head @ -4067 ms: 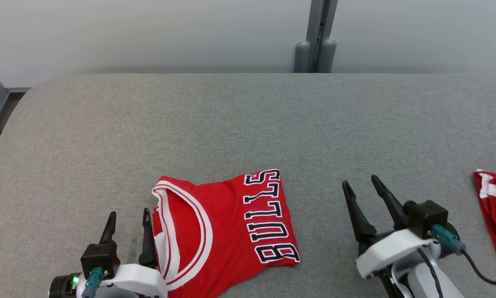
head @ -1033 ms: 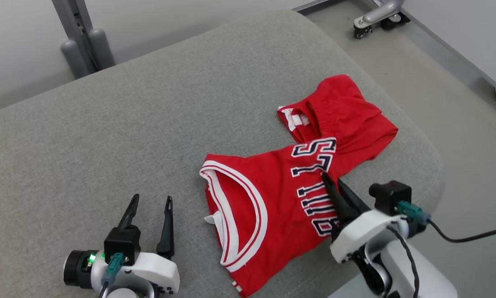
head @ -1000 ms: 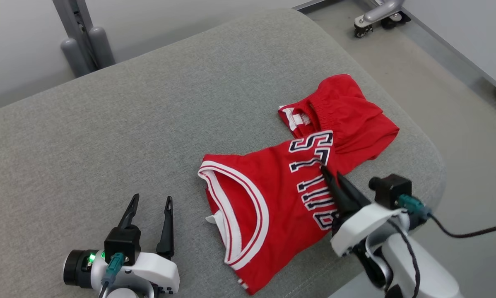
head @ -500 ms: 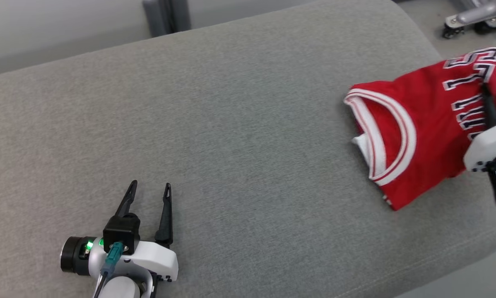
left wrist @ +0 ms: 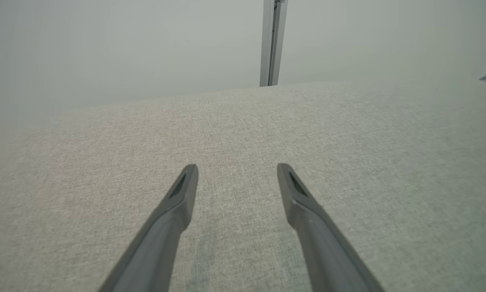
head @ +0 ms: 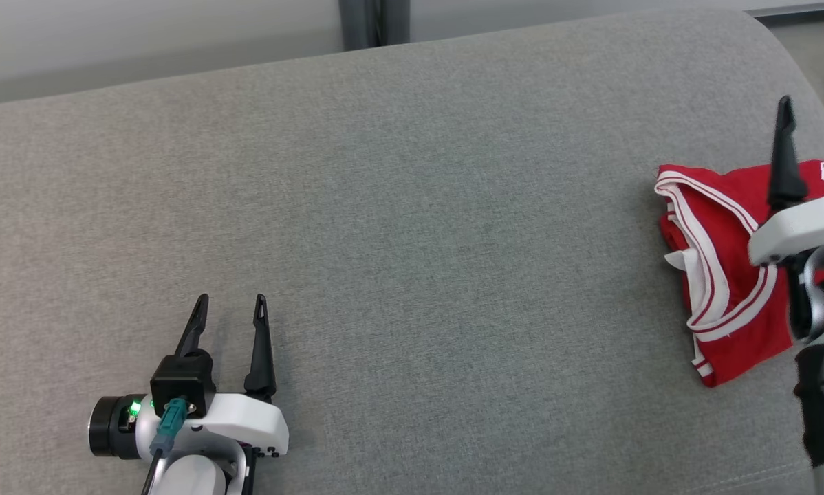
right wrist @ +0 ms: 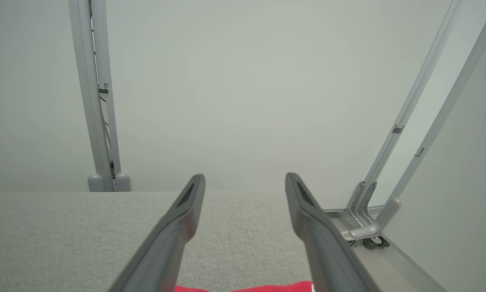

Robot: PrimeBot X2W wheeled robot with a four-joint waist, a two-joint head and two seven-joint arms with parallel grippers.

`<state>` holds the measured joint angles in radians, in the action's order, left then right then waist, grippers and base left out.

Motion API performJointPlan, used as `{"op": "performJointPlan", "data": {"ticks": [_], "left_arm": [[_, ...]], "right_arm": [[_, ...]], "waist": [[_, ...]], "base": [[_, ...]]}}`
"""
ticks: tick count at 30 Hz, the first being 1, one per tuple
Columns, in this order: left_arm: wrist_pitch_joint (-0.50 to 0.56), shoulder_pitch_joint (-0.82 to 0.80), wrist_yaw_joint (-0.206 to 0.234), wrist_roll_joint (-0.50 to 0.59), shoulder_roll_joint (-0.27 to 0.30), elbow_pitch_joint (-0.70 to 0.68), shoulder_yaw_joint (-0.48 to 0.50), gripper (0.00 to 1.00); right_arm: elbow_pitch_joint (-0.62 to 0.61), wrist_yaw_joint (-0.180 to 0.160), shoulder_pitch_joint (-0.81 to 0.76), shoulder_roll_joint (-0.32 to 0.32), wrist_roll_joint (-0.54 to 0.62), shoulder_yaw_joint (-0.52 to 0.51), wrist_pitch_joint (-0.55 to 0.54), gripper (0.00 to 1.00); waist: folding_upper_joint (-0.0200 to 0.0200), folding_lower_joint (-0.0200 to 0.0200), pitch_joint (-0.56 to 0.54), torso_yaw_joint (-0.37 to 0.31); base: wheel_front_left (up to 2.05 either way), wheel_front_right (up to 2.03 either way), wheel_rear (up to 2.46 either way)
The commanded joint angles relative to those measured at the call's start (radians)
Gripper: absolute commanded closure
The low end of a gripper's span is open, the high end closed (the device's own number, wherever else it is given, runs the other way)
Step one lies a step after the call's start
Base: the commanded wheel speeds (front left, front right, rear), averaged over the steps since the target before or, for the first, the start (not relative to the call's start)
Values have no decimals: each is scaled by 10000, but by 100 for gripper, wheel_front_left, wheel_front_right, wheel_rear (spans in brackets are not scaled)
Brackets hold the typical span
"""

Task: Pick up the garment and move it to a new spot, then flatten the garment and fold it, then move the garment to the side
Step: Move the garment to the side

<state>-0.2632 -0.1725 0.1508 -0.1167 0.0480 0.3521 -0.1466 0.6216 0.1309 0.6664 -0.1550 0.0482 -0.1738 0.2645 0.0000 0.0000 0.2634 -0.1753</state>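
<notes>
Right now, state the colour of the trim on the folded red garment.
White trim with a thin red stripe; clearest in head view.

Right gripper (right wrist: 245,178) is rising away: its fingers are wide open, not pinching the garment (head: 725,265), which is settling bunched at the grey surface's (head: 412,206) right end.

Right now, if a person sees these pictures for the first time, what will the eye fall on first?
First the folded red shirt with white striped trim, bright against the grey table, lying near its right end in the head view. Next the right pincer over that shirt, open with nothing between its fingers. Then the left pincer, also open, over bare table at the lower left.
</notes>
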Motion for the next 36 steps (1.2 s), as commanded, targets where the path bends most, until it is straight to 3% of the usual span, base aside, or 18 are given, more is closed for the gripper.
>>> {"op": "performJointPlan", "data": {"ticks": [1, 9, 20, 36], "left_arm": [[-13, 22, 85, -82, 55, -40, 11, 0], [-13, 299, 126, -292, 49, -25, 7, 0], [-11, 779, 131, -618, 51, 54, -71, 0], [-13, 1593, -352, -739, 51, 73, 556, 0]], "right_arm": [[-326, -3, -642, 260, -274, 247, -12, 0], [-960, -3, -2571, 850, -986, 953, -10, 0], [-1122, -3, -4232, 1006, -1687, 1194, -10, 0], [-1485, -3, -5150, 1008, -1748, 1674, -10, 0]], "waist": [[0, 0, -278, 340], [0, 0, -735, 1079], [0, 0, -1422, 1784], [0, 0, -2472, 1707]], "base": [[0, 0, 0], [0, 0, 0], [0, 0, 0], [0, 0, 0]]}}
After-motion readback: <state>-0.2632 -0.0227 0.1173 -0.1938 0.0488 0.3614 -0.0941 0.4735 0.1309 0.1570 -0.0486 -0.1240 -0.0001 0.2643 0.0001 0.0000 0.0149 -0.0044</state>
